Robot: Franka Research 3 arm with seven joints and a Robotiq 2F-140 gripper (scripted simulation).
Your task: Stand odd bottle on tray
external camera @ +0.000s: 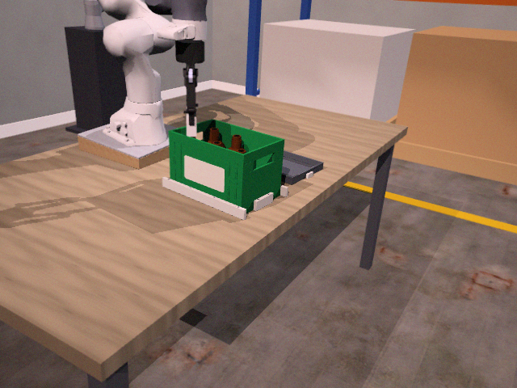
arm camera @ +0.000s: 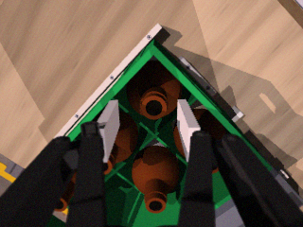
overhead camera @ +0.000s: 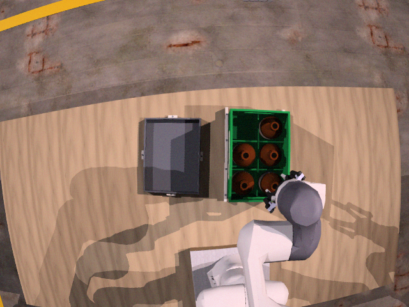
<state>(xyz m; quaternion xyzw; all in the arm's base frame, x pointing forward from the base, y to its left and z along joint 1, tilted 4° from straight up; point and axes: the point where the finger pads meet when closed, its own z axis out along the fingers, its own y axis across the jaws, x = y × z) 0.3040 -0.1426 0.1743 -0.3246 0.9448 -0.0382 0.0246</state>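
The gripper (arm camera: 148, 124) hangs over the lower right cell of the green crate (overhead camera: 227, 155), its white pads (arm camera: 110, 124) standing partly apart on either side of the corner bottle (arm camera: 153, 101) without touching its neck, gripping nothing. Five brown bottles stand in the crate, centre right in the top view. The grey tray (overhead camera: 146, 155) sits just left of the crate.

corner bottle (overhead camera: 269, 181): part-hidden under arm (overhead camera: 298, 203) | tray (external camera: 301, 166): mostly behind crate (external camera: 225, 166)
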